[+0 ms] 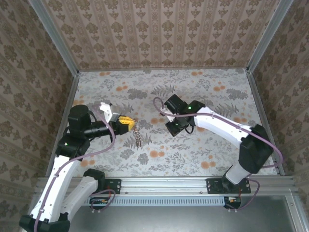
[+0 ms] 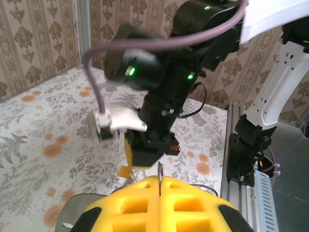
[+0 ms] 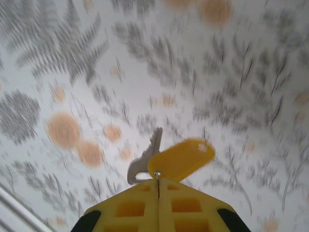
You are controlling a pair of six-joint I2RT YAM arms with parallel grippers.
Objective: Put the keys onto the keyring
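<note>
key (image 3: 177, 159): flat silver toothed blade, glossy rounded yellow plastic tag beside its grey metal head, held tilted above the blurred floral table (image 3: 63, 58). right gripper (image 3: 158, 180): yellow moulded fingers pressed together, pinching the key by a thin metal bit at its head. keyring (image 1: 137, 134): thin brownish chain loop, mid-table, right at the left gripper (image 1: 131, 123) tips. left gripper's yellow jaws are pressed together on a thin wire piece of it.
</note>
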